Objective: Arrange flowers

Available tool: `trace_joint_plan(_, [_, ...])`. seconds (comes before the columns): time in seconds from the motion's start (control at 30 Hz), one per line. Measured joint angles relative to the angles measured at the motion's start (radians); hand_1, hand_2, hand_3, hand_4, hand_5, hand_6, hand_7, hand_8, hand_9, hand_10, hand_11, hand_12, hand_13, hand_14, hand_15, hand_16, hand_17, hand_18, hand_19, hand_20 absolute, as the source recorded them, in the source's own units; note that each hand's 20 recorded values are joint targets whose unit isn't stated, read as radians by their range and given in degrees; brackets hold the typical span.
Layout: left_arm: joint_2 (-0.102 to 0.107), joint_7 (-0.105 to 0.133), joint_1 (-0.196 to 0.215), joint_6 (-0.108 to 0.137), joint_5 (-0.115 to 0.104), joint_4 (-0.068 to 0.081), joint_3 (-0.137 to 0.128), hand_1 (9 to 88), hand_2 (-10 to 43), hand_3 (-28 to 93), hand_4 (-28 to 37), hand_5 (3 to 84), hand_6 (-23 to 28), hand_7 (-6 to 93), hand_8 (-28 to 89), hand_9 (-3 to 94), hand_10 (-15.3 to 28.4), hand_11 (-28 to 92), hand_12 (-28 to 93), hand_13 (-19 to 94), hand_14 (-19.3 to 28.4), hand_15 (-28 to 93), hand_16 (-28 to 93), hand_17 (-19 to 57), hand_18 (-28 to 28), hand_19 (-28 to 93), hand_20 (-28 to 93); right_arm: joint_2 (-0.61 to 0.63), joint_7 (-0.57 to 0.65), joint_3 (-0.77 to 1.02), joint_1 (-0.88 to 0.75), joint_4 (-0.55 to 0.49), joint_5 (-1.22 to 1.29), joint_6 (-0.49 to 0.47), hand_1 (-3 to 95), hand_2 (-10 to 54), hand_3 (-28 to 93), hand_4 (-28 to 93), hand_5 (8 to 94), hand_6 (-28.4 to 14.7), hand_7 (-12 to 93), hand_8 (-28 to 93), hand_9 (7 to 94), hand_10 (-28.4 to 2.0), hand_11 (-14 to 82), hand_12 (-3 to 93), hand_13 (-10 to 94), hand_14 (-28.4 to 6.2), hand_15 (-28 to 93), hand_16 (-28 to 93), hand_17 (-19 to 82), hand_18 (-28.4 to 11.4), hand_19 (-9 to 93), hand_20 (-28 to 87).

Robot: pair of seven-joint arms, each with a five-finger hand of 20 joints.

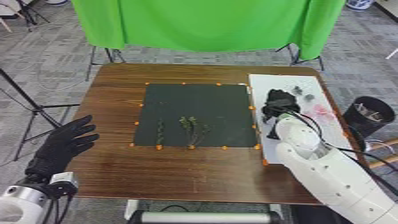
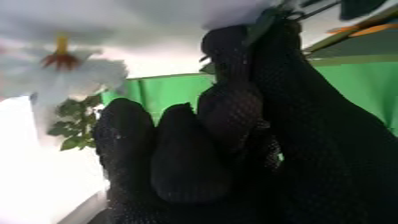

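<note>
Tabletop (image 1: 195, 172) inspected from its near edge outward. Off its left edge we find the left hand (image 1: 64, 142) idle, fingers loosely spread, holding nothing. Next, along the near edge of the dark mat (image 1: 194, 102), we note a slender sprig (image 1: 161, 132) lying towards the near left corner, with a bushier sprig (image 1: 188, 126) to its right.

Towards the tabletop's right edge, above the white sheet (image 1: 282, 81), we find the right hand (image 1: 281, 104) in a narrow pinch, a green stem (image 2: 263, 26) apparently between its fingertips. A white flower (image 2: 60, 64) lies apart from the fingers, and pink blooms (image 1: 322, 112) lie on the sheet near its right edge. We judge the step to be picking one stem for the mat. To do it well, we advise gripping firmly but lightly on bare stem, lifting straight up until clear of neighbouring blooms, then laying it beside the sprigs without dragging petals.

As to containers, we record one: a black bin (image 1: 367, 125) beyond the tabletop's right edge. It holds some pale items that we cannot identify. Past the far edge hangs a green cloth (image 1: 213, 27).
</note>
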Motion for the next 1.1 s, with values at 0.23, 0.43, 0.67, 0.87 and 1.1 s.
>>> trace_joint_plan(0.23, [-0.001,0.000,-0.002,0.000,0.000,0.000,0.001,25.3,1.6,70,-26.6,30.7,4.3,19.0,-11,26.9,13.1,22,14,23,17.2,34,-2,-9.4,22.9,46,6,0.017,-0.031,0.018,-0.046,-0.024,0.015,0.122,27.3,12.3,90,-8,58.3,-1.5,71,28,82.1,-7.2,63.2,44.5,80,-4.0,87,38,51,-20.1,93,59])
trace_joint_plan(0.43, [-0.001,-0.001,-0.003,-0.001,0.000,0.001,0.001,25.3,1.5,70,-26.6,30.7,4.3,18.9,-11,26.9,13.1,22,14,23,17.2,34,-2,-9.3,22.9,46,6,0.027,-0.029,0.021,-0.065,-0.051,-0.021,0.099,27.8,9.6,89,-10,58.7,-1.2,71,26,82.3,-7.7,64.0,44.2,81,-4.4,88,38,52,-20.4,93,59])
trace_joint_plan(0.67, [-0.001,-0.004,-0.006,-0.002,0.001,0.001,0.001,25.3,1.4,71,-26.6,30.7,4.3,18.9,-11,26.9,13.1,22,14,23,17.1,34,-2,-9.3,22.9,46,6,0.027,0.052,-0.003,-0.061,-0.059,-0.164,0.044,9.3,-2.7,78,-24,66.8,-2.2,69,-13,87.1,-7.8,60.6,45.3,84,-4.6,87,38,57,-21.3,93,62])
trace_joint_plan(0.87, [0.000,-0.007,-0.010,-0.004,0.002,0.002,0.001,25.3,1.5,70,-26.6,30.8,4.4,18.7,-11,26.9,13.1,22,14,23,17.1,34,-2,-9.3,22.8,46,6,0.034,0.157,-0.005,-0.049,-0.116,-0.161,-0.035,-0.7,-0.1,74,-28,69.4,-2.3,65,-13,88.4,-7.7,59.0,46.0,85,-4.4,86,40,58,-21.4,93,63])
trace_joint_plan(1.1, [0.000,-0.011,-0.015,-0.006,0.002,0.003,0.002,25.4,1.5,70,-26.6,30.8,4.3,18.9,-11,27.0,13.1,22,14,23,17.1,34,-2,-9.3,22.9,46,6,0.020,0.142,-0.028,0.011,-0.079,-0.099,-0.172,0.2,-0.2,73,-28,71.3,-2.2,62,-13,89.3,-7.8,57.5,45.0,85,-4.2,86,39,58,-21.3,93,62])
